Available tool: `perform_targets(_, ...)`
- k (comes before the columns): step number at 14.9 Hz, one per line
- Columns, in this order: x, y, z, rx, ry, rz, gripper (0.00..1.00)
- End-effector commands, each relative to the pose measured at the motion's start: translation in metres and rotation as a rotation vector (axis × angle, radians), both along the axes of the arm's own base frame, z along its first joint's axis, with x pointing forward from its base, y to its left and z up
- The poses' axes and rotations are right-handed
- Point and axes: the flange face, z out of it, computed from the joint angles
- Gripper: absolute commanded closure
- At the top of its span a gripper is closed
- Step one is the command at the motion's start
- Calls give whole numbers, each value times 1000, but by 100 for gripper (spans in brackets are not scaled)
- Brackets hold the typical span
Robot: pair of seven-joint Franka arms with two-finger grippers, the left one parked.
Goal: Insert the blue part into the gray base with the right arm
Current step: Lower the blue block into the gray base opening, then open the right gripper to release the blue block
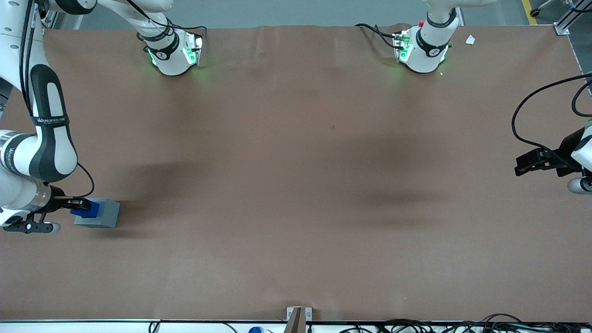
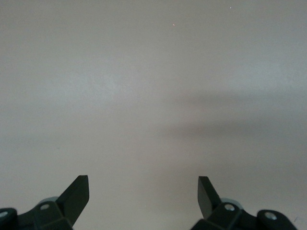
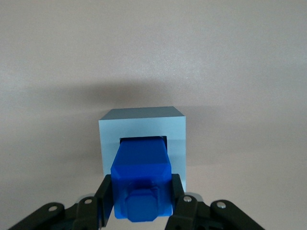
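Note:
The gray base [image 1: 101, 213] stands on the brown table at the working arm's end; in the right wrist view the gray base [image 3: 142, 125] shows its square recess facing the camera. The blue part [image 3: 141, 178] is partly inside that recess, its stepped stub pointing back at the wrist. The right arm's gripper [image 3: 142, 201] is shut on the blue part, one black finger [image 3: 105, 198] pressed to each side. From the front, the blue part [image 1: 89, 208] sits at the top of the base with the gripper [image 1: 79, 203] right over it.
The right arm [image 1: 44, 138] reaches down over the table's end beside the base. Both arm pedestals [image 1: 173, 53] stand along the table edge farthest from the front camera. A small bracket [image 1: 298, 317] sits at the nearest edge, with cables below it.

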Motion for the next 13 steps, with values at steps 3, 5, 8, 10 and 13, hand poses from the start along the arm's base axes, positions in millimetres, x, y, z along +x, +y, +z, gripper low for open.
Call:
perform_targets(3, 3, -6, -2, -1, 3, 9, 38)
perform_targets(5, 4, -5, -2, -1, 3, 9, 10)
perform_targets(8, 4, -5, 1, -2, 0, 12, 0)
perform_targets(10, 7, 1, 16, -2, -3, 15, 0)
perform_targets(13, 7, 5, 63, 18, 23, 6, 0)
